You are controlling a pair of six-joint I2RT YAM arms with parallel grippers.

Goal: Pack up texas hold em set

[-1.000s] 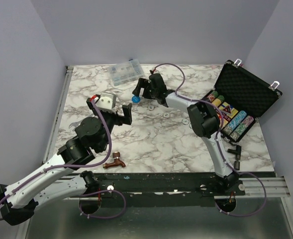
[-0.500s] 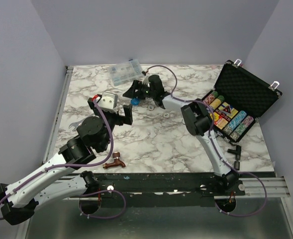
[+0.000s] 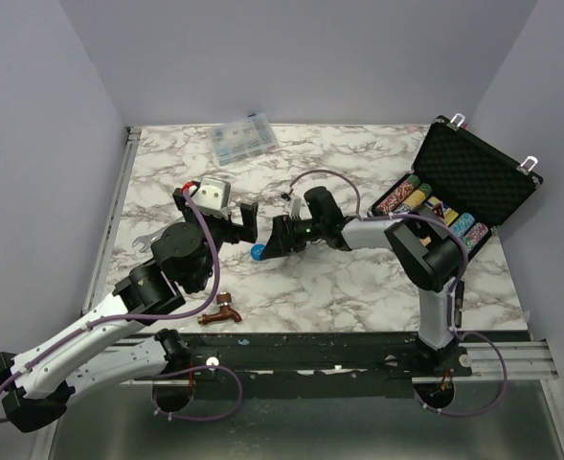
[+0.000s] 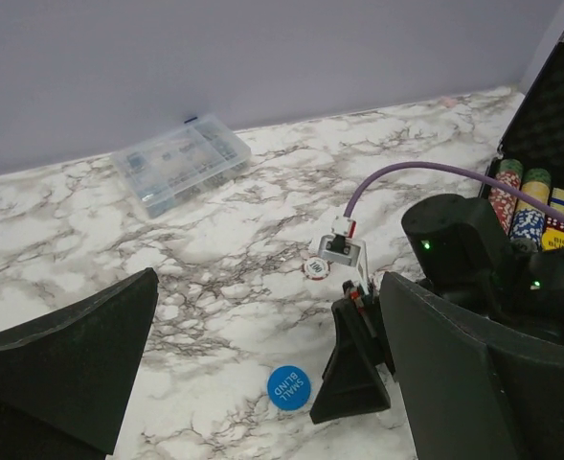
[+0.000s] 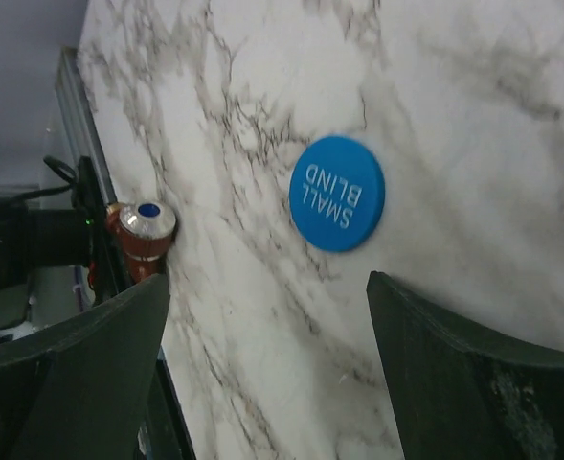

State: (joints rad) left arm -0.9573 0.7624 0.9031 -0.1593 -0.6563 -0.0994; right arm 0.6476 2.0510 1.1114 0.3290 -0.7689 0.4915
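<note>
Overhead, blue disc [image 3: 259, 252] unreadable; wrist views read it (SMALL BLIND); right pincer [image 5: 267, 287], left pincer [image 4: 267, 287] both released.

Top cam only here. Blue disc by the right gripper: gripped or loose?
Observer: Loose. The right wrist view shows the blue disc lying flat on the table. The right gripper is open and both fingers are clear of it.
Operator: Any print on it?
Observer: White letters: SMALL BLIND.
Operator: Anything else loose nearby?
Observer: The left wrist view shows a red-and-white chip on the table, beyond the disc.
</note>
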